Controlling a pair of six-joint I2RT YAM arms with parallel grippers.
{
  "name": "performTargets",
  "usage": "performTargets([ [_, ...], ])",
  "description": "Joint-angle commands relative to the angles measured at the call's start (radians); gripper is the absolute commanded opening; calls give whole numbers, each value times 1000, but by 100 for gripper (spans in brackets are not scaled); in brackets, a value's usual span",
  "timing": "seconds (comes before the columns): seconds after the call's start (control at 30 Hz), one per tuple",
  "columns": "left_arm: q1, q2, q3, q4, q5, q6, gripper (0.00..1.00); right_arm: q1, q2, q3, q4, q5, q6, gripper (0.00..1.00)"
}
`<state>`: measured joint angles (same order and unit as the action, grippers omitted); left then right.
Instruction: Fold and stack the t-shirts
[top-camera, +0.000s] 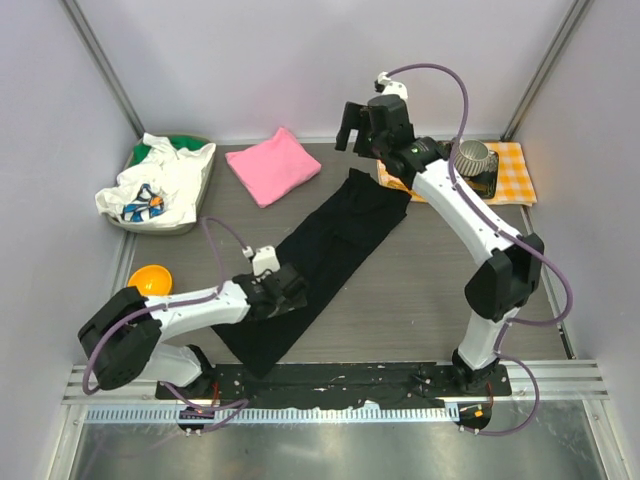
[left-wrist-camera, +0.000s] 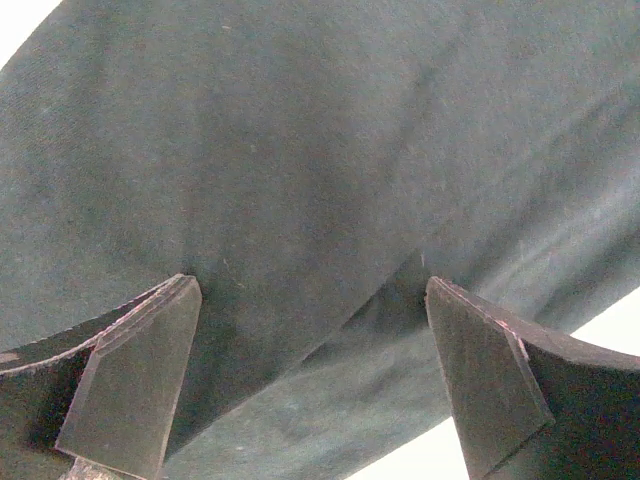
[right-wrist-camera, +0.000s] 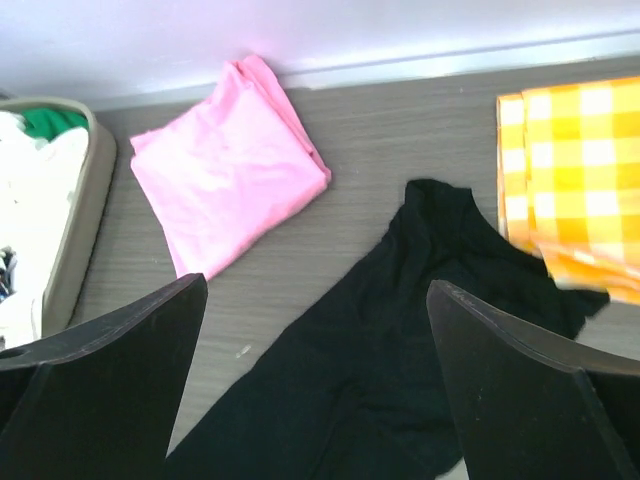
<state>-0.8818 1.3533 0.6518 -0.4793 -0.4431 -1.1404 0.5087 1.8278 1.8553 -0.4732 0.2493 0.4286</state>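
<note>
**Desk:** Where's the shirt?

**Operator:** I see the large plain black cloth t-shirt (top-camera: 330, 250) (left-wrist-camera: 320, 150) (right-wrist-camera: 400, 380) lying as a long narrow strip on the grey table (top-camera: 420, 290). It runs diagonally from near-left to far-right. Its far end meets the near corner of the orange-and-white checked cloth (top-camera: 515, 170) (right-wrist-camera: 575, 150).

**Desk:** And your pincers?

**Operator:** My left pincer (top-camera: 298, 286) (left-wrist-camera: 310, 285) is low over the near half of the strip. Its fingers are spread wide, with black fabric filling the wrist view between and beyond them. I see nothing pinched, and I can't tell whether the tips touch the cloth. My right pincer (top-camera: 353, 135) (right-wrist-camera: 315, 288) hangs in the air above the strip's far end, also spread wide and with nothing in it.

**Desk:** The other shirt?

**Operator:** The smaller bright pink cloth t-shirt (top-camera: 272, 165) (right-wrist-camera: 225, 170) lies folded into a rough square near the back wall, left of the black shirt's far end and apart from it.

**Desk:** Anything else?

**Operator:** Far left, a shallow beige basket (top-camera: 170, 228) (right-wrist-camera: 85, 220) holds a crumpled white printed garment (top-camera: 165, 180) over something green. A small orange bowl (top-camera: 150, 279) sits nearer me, by the left arm.
</note>
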Motion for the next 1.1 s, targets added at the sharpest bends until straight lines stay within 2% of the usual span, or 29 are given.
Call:
performTargets([
  [0.0, -217, 107, -6, 21, 112, -263, 100, 13, -68, -120, -107, -2, 9, 99],
  [0.1, -328, 199, 57, 19, 95, -318, 100, 14, -131, -237, -84, 11, 13, 99],
  [0.27, -446, 366, 274, 30, 98, -346, 100, 14, -166, -372, -67, 24, 16, 99],
  [0.4, -549, 506, 503, 22, 107, -286, 100, 14, -156, -444, -13, 30, 16, 99],
  [0.47, -569, 564, 627, 2, 121, -251, 100, 14, -134, -470, 30, 41, 15, 99],
  [0.53, -579, 581, 686, -30, 130, -219, 100, 13, -113, -472, 60, 39, 2, 99],
  [0.77, -582, 475, 756, -120, 75, -180, 100, 1, 20, -412, 102, -21, -14, 100],
  [0.97, -577, 244, 727, -325, -126, -163, 100, 2, 110, -398, 123, -84, 9, 100],
  [1.07, -510, 103, 642, -344, -108, -133, 100, 1, 139, -412, 146, -84, 13, 100],
])
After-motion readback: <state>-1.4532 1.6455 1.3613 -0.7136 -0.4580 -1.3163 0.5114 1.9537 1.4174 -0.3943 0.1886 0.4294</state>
